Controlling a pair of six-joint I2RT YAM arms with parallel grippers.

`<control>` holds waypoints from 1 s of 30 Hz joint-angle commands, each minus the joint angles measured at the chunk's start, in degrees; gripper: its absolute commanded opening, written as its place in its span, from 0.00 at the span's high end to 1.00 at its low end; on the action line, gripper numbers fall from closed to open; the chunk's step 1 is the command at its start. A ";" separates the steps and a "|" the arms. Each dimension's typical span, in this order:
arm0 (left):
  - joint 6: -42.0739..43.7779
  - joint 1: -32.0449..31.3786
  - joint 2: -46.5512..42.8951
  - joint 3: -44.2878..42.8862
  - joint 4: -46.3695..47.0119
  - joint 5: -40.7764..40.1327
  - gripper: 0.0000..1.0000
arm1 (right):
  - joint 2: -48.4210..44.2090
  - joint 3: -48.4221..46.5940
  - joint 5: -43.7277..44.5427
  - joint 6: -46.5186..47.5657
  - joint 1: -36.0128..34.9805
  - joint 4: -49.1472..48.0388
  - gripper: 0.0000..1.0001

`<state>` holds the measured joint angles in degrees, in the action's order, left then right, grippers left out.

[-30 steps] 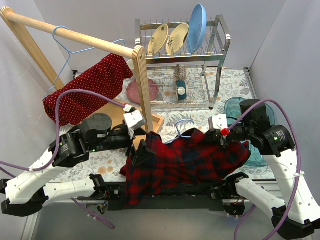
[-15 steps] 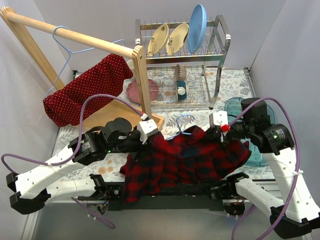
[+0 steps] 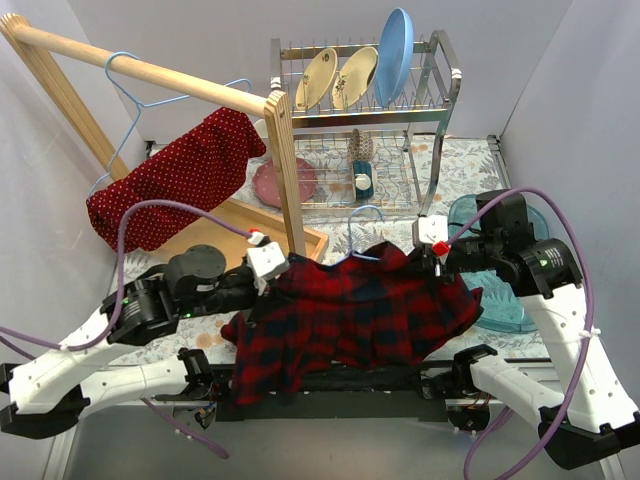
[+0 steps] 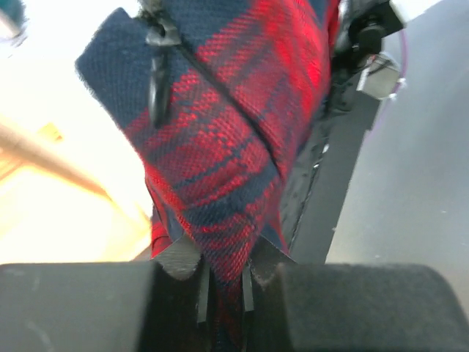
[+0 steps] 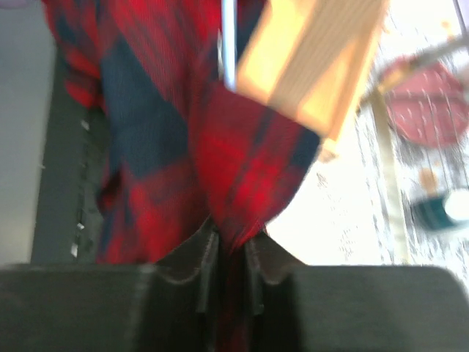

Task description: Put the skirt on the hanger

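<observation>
Shifting the plaid skirt point(image 3: 350, 320) leftward since half a second ago, with the left end effector point(image 3: 262, 292) drawn back to the left and the second hanger point(image 3: 350, 232) riding farther back. Clamping a fold of that skirt in the left end effector, jaws closed on cloth in its wrist view. Pinching another fold the same way in the right end effector point(image 3: 427, 266). Stretching the skirt between the two above the near worktop point(image 3: 465, 160).

Leaving the red dotted garment well apart at far left, draped on the hanger point(image 3: 136, 100) hooked over the wooden rail point(image 3: 150, 72), touched by neither arm.

Judging by this, handling the skirt rather than the dotted garment. Doing it well probably means:
- keeping both grips level and the cloth taut
- steering the far edge away from the wooden post point(image 3: 285, 170) just beyond it
- avoiding any tug toward the rail that could shake the dotted garment loose
</observation>
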<state>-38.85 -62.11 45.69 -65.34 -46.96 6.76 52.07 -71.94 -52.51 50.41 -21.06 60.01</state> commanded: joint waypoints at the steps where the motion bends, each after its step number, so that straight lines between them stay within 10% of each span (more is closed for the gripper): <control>1: -2.28 0.93 -6.22 -0.40 -2.26 -9.40 1.00 | 0.40 -2.76 7.68 2.85 1.19 4.41 0.70; 7: -2.55 0.93 -9.13 0.22 -2.61 -10.89 1.00 | 0.22 -3.03 12.08 3.38 1.63 5.38 0.62; 11: -2.28 0.93 -11.40 -0.22 -1.83 -9.94 1.00 | 0.04 -0.04 13.05 3.81 2.07 5.38 0.75; 19: -0.70 0.93 -13.61 -0.22 -1.56 -6.85 1.00 | 0.22 0.65 24.36 -11.80 2.34 -9.10 0.29; 30: -2.02 0.93 -15.11 -4.00 -0.41 -10.01 1.00 | 4.17 10.33 18.44 -8.17 8.21 -9.84 0.36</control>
<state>-40.53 -61.34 32.16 -64.82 -53.58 -0.91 55.83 -62.70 -30.17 38.50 -16.36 49.36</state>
